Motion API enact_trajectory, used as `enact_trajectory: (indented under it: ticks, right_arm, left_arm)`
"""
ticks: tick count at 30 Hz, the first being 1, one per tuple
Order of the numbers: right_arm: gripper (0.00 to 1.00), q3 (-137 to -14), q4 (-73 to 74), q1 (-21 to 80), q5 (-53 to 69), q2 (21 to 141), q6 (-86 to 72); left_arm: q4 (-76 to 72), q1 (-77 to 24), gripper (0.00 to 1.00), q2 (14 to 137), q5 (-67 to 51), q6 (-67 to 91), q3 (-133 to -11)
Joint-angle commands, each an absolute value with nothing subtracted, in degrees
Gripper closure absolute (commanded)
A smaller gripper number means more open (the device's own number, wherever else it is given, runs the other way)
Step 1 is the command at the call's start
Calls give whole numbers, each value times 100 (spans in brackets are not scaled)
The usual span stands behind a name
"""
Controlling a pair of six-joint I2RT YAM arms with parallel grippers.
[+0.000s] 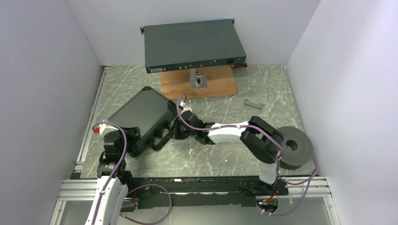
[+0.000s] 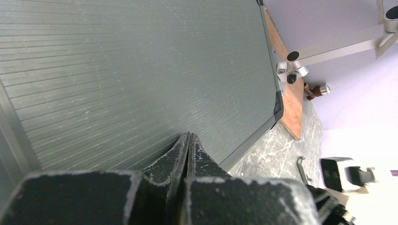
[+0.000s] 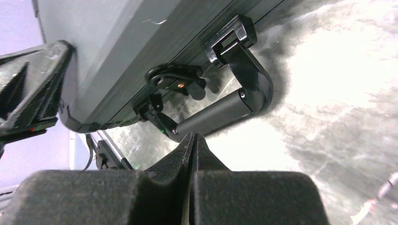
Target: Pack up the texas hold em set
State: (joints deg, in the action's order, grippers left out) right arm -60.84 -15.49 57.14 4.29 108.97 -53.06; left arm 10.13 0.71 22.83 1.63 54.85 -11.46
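From above, the black case [image 1: 141, 114] lies shut on the counter [image 1: 225, 157], left of centre; left wrist: left tool [image 2: 188, 140] pressed together, empty, over the lid [image 2: 141, 70]; right wrist: right tool [image 3: 192, 140] likewise, facing the handle [image 3: 220, 112]; packing seems nearly finished.

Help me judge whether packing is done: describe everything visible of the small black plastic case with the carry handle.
The small black plastic case lies flat, lid closed, turned diagonally on the grey marbled table, left of centre. Its lid is finely ribbed. On its front edge a black hinged handle sticks out beside a black latch; whether that is fastened is unclear. The shut left gripper sits over the lid's near corner, the shut right gripper right at the handle; contact is uncertain.
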Motion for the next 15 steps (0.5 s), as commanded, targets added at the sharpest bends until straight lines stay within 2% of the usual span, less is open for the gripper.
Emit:
enact_trajectory:
  ticks: [1, 5, 10, 15]
  right_arm:
    - [100, -5780, -1587, 5715, 20, 10219, -4811]
    - [100, -5572, -1586, 5713, -201, 9960, -4677]
    - [100, -5324, -1714, 5713, -445, 9721, -4496]
    - [100, -5108, -1802, 5713, -665, 9376, -4310]
  left_arm:
    - [2922, 62, 92, 2078, 268, 5387, -826]
    - [3143, 53, 71, 1569, 318, 5350, -985]
    - [3125, 53, 57, 942, 190, 5320, -1008]
    - [3088, 53, 45, 820, 54, 5236, -1276]
